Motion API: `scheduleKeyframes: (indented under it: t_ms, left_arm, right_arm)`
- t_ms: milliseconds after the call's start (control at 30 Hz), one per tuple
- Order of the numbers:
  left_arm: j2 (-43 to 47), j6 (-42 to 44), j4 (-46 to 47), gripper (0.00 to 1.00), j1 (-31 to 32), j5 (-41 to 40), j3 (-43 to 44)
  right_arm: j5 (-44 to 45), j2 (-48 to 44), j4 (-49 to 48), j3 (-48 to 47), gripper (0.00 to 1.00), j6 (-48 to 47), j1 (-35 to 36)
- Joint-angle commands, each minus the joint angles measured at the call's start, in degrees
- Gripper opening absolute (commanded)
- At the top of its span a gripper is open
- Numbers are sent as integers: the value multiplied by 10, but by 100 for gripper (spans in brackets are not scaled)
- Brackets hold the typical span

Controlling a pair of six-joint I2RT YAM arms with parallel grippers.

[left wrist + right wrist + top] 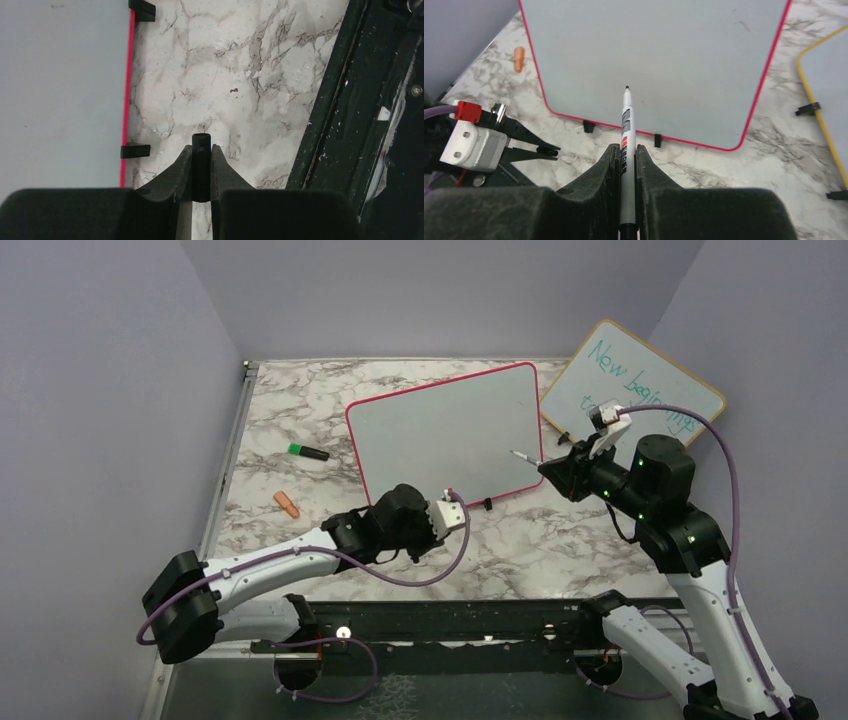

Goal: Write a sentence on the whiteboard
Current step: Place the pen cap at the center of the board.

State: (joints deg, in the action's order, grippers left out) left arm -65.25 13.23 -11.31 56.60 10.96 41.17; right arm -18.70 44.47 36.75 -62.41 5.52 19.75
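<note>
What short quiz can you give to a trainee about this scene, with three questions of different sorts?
1. True or false: the whiteboard with the pink-red frame carries black writing.
2. Choose one: what do the fingers of the right gripper hold? A, a green pen. B, a marker with its tip bare, pointing at the whiteboard. C, an orange cap.
3. Fill in the missing word: the fingers of the left gripper pinch a small ____ cylinder, perhaps the marker's cap.

Key: 1 false, the board is blank. 2 B. 3 black.
</note>
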Motion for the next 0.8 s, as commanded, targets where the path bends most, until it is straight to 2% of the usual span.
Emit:
scheduleKeyframes:
  t_ms: [0,133,367,533,767]
  left_arm:
    - [-52,-159,17,0,23,-89,11]
    - [-113,-235,30,0,37,-127,17]
    - [-201,-298,60,1,53,-158,38]
    - [-241,-328,63,7,62,-163,51]
    - [-267,-340,42,24,74,-188,54]
  right_arm:
    - [108,-39,-34,19,0,-12,0]
    - [129,-59,-42,41,1,-12,0]
    - [141,-73,-46,58,1,-12,0]
    - [141,-78,-48,63,1,-13,0]
    - [141,-76,-50,65,1,-16,0]
